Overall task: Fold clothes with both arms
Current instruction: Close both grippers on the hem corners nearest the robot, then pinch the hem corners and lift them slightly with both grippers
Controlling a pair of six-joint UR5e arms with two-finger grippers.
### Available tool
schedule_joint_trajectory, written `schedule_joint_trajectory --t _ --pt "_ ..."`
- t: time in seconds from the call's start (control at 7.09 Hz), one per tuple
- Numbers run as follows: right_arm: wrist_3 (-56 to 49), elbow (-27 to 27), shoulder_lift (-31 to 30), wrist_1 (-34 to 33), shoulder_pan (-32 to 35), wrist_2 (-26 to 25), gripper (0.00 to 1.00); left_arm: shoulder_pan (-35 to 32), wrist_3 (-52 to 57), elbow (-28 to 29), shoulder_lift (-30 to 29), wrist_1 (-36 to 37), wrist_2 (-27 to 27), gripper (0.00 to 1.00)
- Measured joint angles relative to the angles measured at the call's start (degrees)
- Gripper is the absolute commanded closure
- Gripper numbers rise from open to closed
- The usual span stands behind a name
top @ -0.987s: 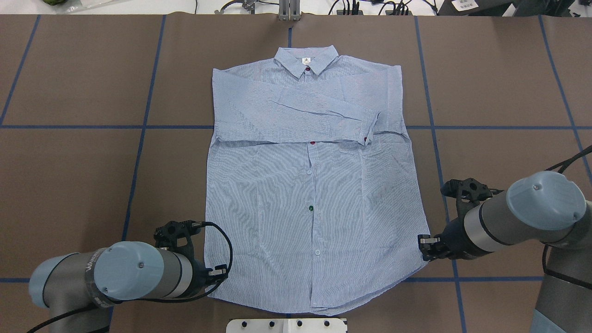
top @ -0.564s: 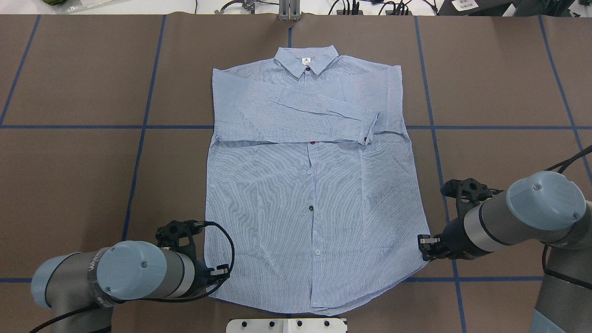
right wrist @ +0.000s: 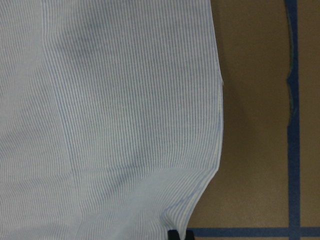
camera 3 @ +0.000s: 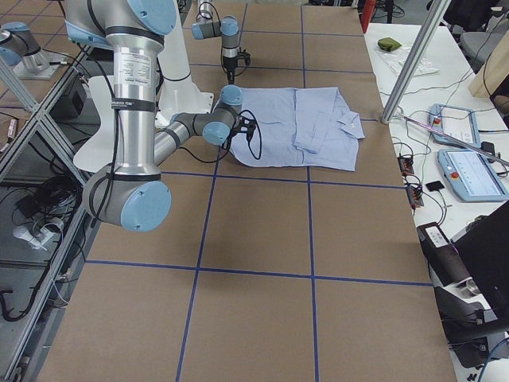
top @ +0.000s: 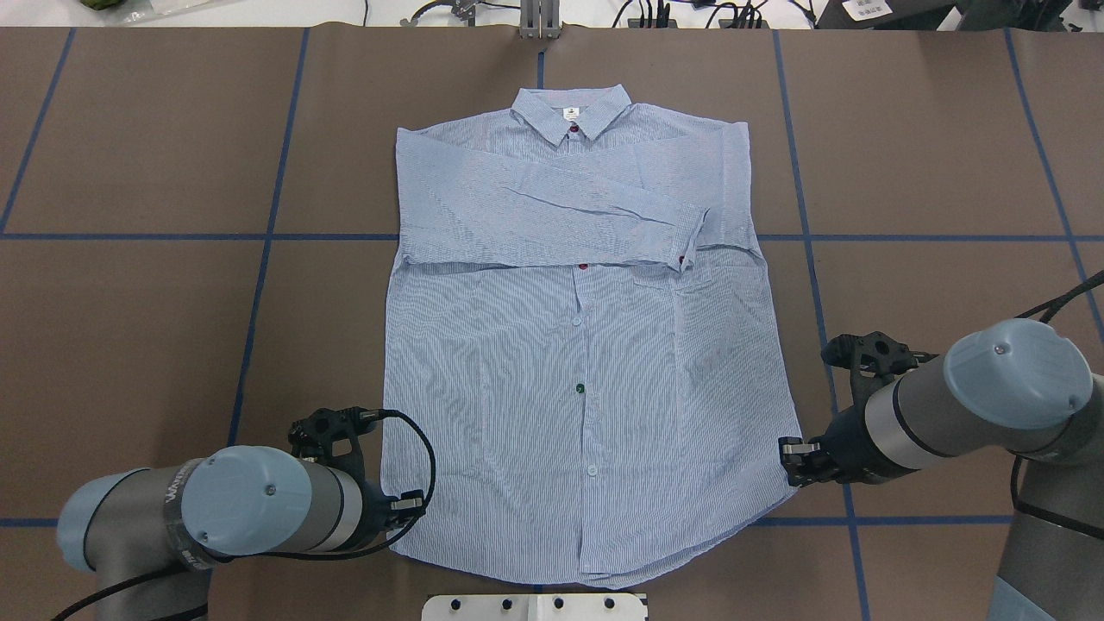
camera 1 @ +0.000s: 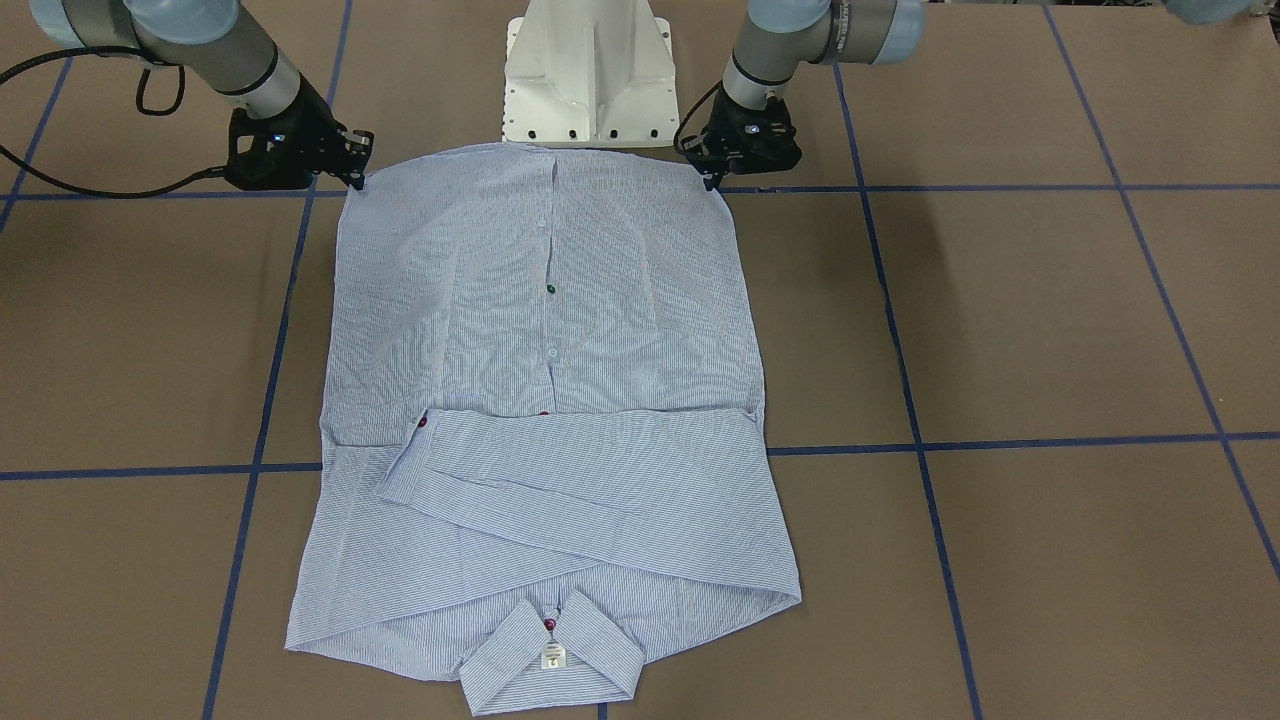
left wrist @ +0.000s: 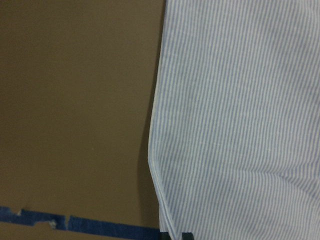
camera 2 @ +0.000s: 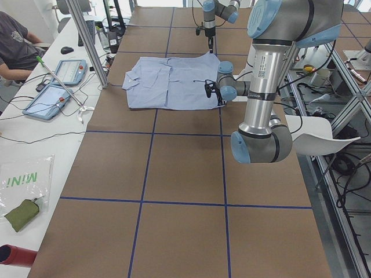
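- Left arm [top: 241, 517] is laid low along the table's near edge. The left gripper [top: 414, 509] is set at the near hem corner of the shirt [top: 569, 362] on that side.
- Right arm [top: 975, 405] is brought in low from the opposite side. The right gripper [top: 789, 457] is held against the shirt's side edge, just above the other hem corner.
- Only black slivers of each pincer are seen, at the bottom of the wrist views, right at the cloth's edge. Neither pincer is spread: the right one is nipping cloth, and the left one is nearly shut.
- Shirt is spread flat, front up and buttoned, in the middle of the table [top: 155, 328]. The collar [top: 571, 108] is pointed away from the robot, and the rounded hem [top: 604, 569] is turned toward the white pedestal base [camera 1: 588, 70].
- Sleeves [top: 552, 207] are folded across the chest, one over the other.
- Broad brown surface is left on both sides of the shirt and is gridded with blue tape lines [top: 259, 285].
- Past the far edge a bench with tablets [camera 2: 49, 98] and cables is noted. A seated person [camera 2: 14, 40] is seen at its end.
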Motion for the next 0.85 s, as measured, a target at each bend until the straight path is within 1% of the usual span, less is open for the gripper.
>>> schedule_joint_trajectory --t 0.14,0.42,0.71,0.85 --pt "0.0 0.1 0.1 0.0 0.3 0.1 1.00 -0.2 0.0 -0.5 -0.1 0.5 -0.1 1.00" --pt "0.0 0.5 0.7 0.3 2.3 0.6 1.00 -1.3 0.0 -4.0 -0.2 2.2 -0.3 1.00" --pt "-0.2 1.0 0.8 0.5 5.9 4.0 1.00 -2.3 0.3 -7.8 -0.1 5.2 -0.5 1.00" --pt "-0.4 1.1 0.8 0.6 7.6 5.7 1.00 -2.9 0.6 -8.3 0.0 5.8 -0.5 1.00"
